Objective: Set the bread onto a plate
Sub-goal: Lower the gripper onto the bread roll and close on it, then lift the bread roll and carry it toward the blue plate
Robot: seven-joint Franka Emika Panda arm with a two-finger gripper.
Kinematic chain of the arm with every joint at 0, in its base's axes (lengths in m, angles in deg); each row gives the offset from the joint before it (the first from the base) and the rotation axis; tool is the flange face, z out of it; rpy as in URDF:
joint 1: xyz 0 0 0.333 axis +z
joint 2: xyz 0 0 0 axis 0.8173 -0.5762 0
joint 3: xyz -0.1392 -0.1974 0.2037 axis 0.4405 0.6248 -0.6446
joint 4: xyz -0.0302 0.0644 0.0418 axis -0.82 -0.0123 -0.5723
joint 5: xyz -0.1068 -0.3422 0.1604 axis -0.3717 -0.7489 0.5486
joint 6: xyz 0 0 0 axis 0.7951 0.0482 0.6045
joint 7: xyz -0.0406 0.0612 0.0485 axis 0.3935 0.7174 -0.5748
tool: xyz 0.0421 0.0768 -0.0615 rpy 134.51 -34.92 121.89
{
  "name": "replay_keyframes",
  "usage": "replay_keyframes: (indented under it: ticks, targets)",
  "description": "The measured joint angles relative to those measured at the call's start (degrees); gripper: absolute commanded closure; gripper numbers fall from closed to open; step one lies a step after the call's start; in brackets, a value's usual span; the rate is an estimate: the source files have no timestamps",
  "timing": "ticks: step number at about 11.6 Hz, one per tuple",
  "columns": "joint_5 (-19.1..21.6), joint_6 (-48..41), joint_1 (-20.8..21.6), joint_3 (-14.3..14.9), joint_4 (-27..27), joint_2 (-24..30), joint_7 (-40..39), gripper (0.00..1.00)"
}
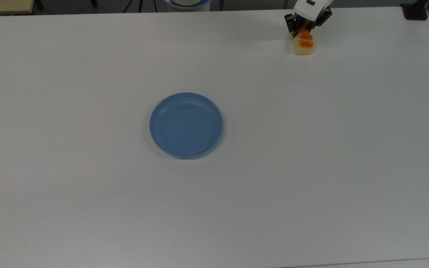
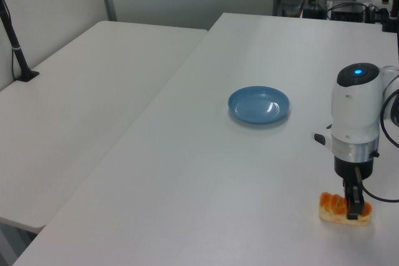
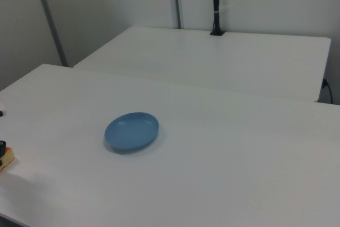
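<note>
The bread [image 1: 304, 46] lies near the far right edge of the white table in the top view, cream-sided with an orange-brown top. My gripper [image 1: 304, 26] is lowered over its far end, partly closed, with one dark finger on each side of the loaf. In the left view a finger [image 2: 353, 199] stands in front of the bread [image 2: 333, 207] and hides part of it. The round light-blue plate [image 1: 186, 125] sits empty at the table's middle, far from the bread, and it appears as the plate [image 2: 258, 104] in the left view. The right view has the plate [image 3: 131, 131] and the bread [image 3: 6, 158] at the right view's left edge.
A black clamp base [image 1: 415, 11] sits at the table's far right corner in the top view. A second white table [image 2: 75, 104] adjoins on the left view's left, with a black pole [image 2: 15, 48] on it. Bare tabletop lies between bread and plate.
</note>
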Motion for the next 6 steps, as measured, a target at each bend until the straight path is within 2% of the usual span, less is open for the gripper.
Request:
replay_keyframes:
  ticks: [3,6]
  targets:
    - [-0.07,-1.73,-1.61,0.12,-2.83,0.06,0.0,0.61]
    - [-0.88,-10.19,-7.33,0.62,-9.95,0.26,-1.6,0.61]
